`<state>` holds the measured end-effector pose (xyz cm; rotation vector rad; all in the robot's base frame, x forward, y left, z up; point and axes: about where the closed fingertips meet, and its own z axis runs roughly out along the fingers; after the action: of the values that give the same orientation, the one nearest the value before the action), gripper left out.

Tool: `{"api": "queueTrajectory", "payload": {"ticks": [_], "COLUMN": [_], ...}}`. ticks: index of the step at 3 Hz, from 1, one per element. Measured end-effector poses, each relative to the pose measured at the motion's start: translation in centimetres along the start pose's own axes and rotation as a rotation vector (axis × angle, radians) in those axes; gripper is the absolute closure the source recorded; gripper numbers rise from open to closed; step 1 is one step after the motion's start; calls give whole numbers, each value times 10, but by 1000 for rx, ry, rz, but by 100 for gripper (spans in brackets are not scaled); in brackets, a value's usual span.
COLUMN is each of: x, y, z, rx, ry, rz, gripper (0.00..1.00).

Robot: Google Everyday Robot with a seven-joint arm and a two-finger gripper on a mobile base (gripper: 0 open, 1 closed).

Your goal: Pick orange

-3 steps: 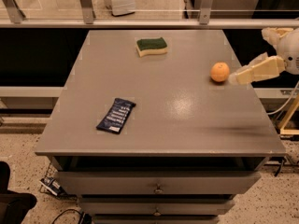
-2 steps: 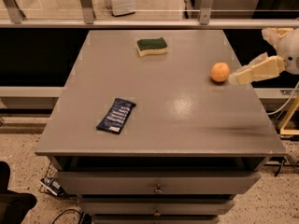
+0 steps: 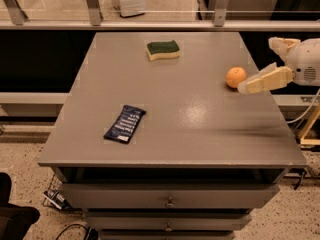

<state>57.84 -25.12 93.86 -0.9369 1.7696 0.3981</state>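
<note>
My arm has moved down a little since before; my wide claw is hovering beside the orange, and I am planning to centre it before closing.

Looking down steeply from above and in front of the table, facing across its near edge toward the glass railing at the back. Sitting at middling range, taking in the whole tabletop, the drawer fronts beneath it and strips of speckled floor at both sides. Catching the gripper at the frame's right edge, reaching in over the table's right side, just beside the orange. Serving as the only view.
</note>
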Motion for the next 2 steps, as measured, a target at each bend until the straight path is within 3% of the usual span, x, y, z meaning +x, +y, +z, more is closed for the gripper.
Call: {"api": "queueTrajectory", "payload": {"ticks": [2], "x": [34], "y": [-11], "z": [36], "rx": [-82], "ry": [-94], "rz": [-5], "gripper": [0]}}
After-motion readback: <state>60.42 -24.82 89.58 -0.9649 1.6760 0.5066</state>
